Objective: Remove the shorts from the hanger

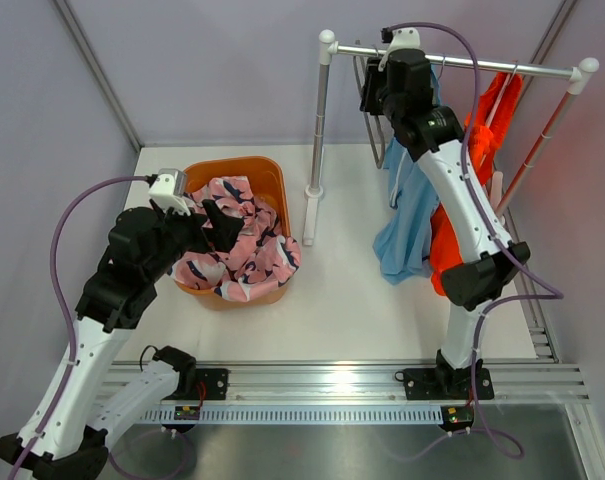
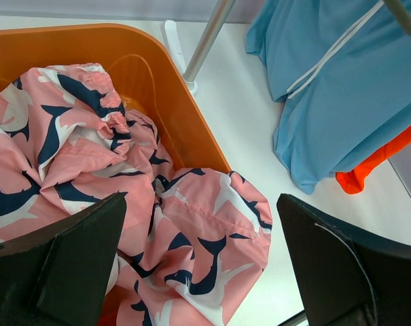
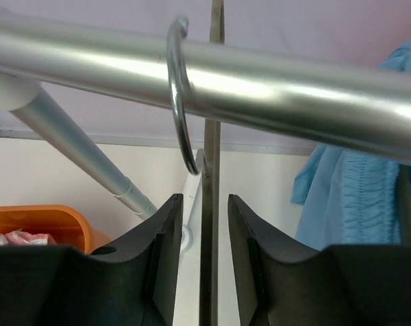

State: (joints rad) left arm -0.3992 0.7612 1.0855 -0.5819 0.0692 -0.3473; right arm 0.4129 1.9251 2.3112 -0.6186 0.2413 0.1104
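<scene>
The pink shorts with the navy-and-white pattern [image 1: 244, 255] lie crumpled in and over the orange basket [image 1: 237, 168]. My left gripper [image 1: 207, 222] hovers just above them, open and empty; the left wrist view shows the shorts [image 2: 191, 231] between its spread jaws [image 2: 200, 200]. The light blue shorts [image 1: 402, 225] and the bright orange shorts [image 1: 487, 130] hang from the rail [image 1: 502, 68]. My right gripper [image 1: 377, 90] is up at the rail's left end. Its jaws [image 3: 205, 200] stand narrowly apart around the stem of an empty metal hanger [image 3: 208, 258], whose hook [image 3: 178, 102] is on the rail [image 3: 259, 85].
The rack's left post [image 1: 317, 120] stands right of the basket on a white foot. The rack's red right leg [image 1: 542, 135] slants down by the right wall. The blue shorts [image 2: 341, 88] hang down to the tabletop. Grey walls close in on three sides.
</scene>
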